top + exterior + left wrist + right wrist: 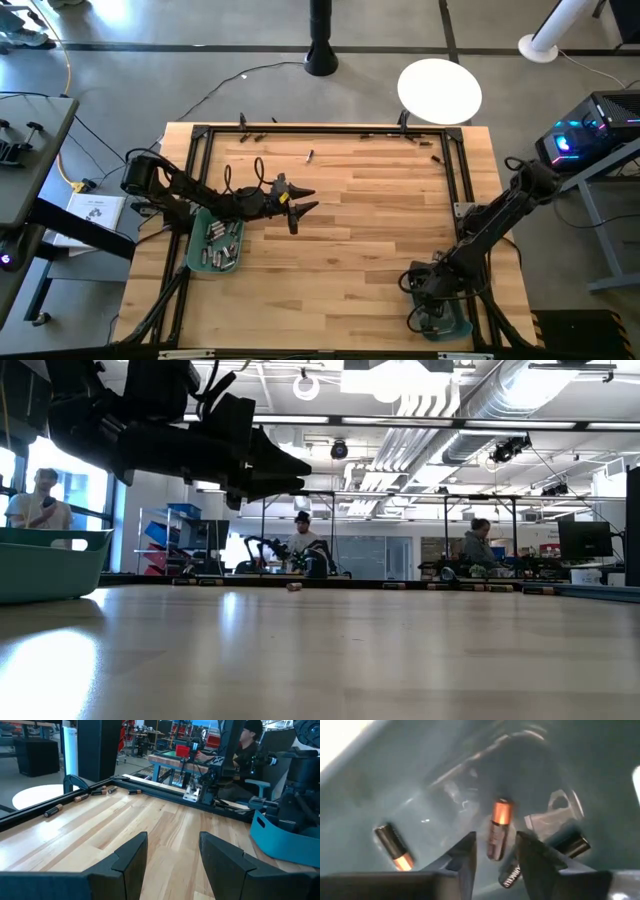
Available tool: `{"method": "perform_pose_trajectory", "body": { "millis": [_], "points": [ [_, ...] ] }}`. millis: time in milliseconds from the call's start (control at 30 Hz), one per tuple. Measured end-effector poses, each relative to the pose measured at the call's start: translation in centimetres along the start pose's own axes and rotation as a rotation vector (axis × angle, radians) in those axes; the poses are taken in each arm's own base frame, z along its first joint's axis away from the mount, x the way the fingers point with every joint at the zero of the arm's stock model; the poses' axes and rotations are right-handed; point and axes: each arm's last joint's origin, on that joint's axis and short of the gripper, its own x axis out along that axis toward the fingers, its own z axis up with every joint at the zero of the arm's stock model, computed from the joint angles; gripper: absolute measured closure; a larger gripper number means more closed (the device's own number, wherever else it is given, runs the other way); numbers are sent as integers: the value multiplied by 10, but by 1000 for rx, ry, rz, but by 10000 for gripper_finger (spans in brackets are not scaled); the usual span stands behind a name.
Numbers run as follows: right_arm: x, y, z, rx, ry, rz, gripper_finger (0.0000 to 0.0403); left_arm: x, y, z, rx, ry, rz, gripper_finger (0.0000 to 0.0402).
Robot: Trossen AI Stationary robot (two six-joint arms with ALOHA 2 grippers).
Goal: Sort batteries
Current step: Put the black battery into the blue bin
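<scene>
Between the right pincer's [495, 852] parted fingers, a coppery battery [499, 827] stands free inside the teal bin [447, 327] at the bench's [380, 230] five o'clock corner; I cannot tell whether a finger touches it. More dark, copper-ended batteries [394, 847] lie around it on the bin floor. Near the middle of the bench, the left pincer [306, 200] hovers above bare wood with its fingers apart and nothing between them, just beside a second teal bin [197, 258] holding silvery batteries [222, 243]. Loose batteries [95, 791] lie along the twelve o'clock edge against the black frame [330, 131], and one battery [310, 156] lies alone slightly inward from it. People sit at workstations in the room beyond.
</scene>
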Motion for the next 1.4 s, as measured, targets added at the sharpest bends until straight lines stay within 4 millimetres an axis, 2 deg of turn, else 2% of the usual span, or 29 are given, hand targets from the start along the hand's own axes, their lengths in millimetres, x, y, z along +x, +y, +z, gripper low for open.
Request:
{"method": "perform_pose_trajectory", "body": {
  "millis": [133, 233, 367, 500, 633, 733, 833, 933, 1033, 1133, 1267, 1400],
  "points": [
    [-1, -2, -1, -6, 15, -20, 260, 0, 0, 0, 0, 0, 0, 229],
    [-14, 0, -4, 4, 44, -9, 260, 0, 0, 0, 0, 0, 0, 229],
    [-58, 5, -8, 29, 25, -23, 260, 0, 0, 0, -6, -1, 2, 229],
    [-115, 3, -11, 22, -173, -101, 260, 0, 2, 0, -28, -15, 70, 229],
    [-159, -17, -2, 95, -468, -245, 260, 0, 9, 2, -101, -68, 286, 229],
    [-175, -41, 15, 180, -574, -334, 259, 11, 24, 7, -123, -61, 464, 229],
    [-173, -67, 37, 187, -561, -393, 255, 28, 48, 12, -73, 91, 564, 228],
    [-164, -87, 64, 172, -568, -365, 236, 42, 76, 22, -102, 254, 600, 218],
    [-150, -99, 89, 93, -618, -297, 205, 45, 99, 29, -123, 352, 616, 194],
    [-133, -110, 109, 28, -709, -280, 176, 42, 118, 31, -139, 369, 662, 169],
    [-113, -122, 123, -32, -822, -285, 163, 38, 136, 32, -180, 382, 692, 150],
    [-98, -133, 131, -25, -935, -268, 162, 39, 143, 27, -187, 394, 688, 149]
  ]
}}
